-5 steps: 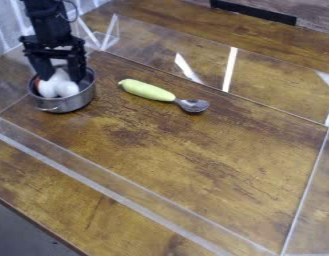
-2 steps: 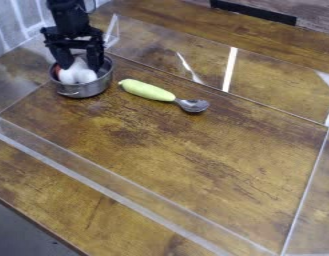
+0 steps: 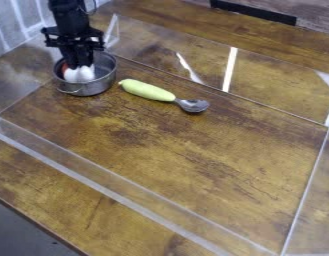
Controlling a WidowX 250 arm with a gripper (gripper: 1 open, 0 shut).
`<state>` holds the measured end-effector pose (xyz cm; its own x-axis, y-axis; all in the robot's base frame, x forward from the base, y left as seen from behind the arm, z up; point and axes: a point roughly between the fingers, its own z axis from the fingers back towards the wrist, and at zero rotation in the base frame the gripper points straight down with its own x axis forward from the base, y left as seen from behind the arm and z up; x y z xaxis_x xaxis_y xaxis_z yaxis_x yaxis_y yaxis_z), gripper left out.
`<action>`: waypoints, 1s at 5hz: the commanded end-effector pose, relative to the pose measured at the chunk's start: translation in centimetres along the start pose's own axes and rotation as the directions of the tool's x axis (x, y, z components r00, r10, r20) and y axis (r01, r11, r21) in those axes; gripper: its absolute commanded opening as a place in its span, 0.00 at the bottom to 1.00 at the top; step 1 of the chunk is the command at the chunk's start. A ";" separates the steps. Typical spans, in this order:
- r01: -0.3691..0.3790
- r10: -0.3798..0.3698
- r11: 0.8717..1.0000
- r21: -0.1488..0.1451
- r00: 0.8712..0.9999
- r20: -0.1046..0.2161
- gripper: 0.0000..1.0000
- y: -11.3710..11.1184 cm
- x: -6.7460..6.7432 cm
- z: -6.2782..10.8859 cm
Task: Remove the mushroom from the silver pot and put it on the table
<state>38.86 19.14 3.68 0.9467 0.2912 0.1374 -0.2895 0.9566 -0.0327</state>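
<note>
My gripper (image 3: 79, 50) reaches into the silver pot (image 3: 84, 88), fingers around the white mushroom (image 3: 79, 74) inside; I cannot tell whether they pinch it. I judge this the grasping step; next, lift straight up, clearing the rim.

The mushroom (image 3: 80, 75) shows a thick white stem and a bit of reddish colour at its side; its cap is mostly hidden. It sits inside the silver pot (image 3: 87, 88), a round, shallow, shiny steel vessel standing upright near a corner of the desk (image 3: 180, 150), whose dark brown wood-grain top looks worn and lies flat.
</note>
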 end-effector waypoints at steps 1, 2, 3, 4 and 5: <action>0.003 -0.003 1.000 -0.002 1.000 0.010 0.00 0.4 -0.5 0.7; -0.003 0.003 1.000 -0.007 1.000 0.015 0.00 0.9 -1.4 1.5; -0.007 0.007 1.000 -0.003 1.000 -0.012 0.00 0.9 -2.1 0.6; -0.011 0.011 1.000 0.000 0.999 -0.037 0.00 0.9 -2.7 -0.2; -0.015 0.016 1.000 0.002 0.998 -0.062 0.00 0.9 -3.3 -0.7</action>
<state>36.92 18.51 3.50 0.9534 0.2780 0.1171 -0.2760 0.9606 -0.0330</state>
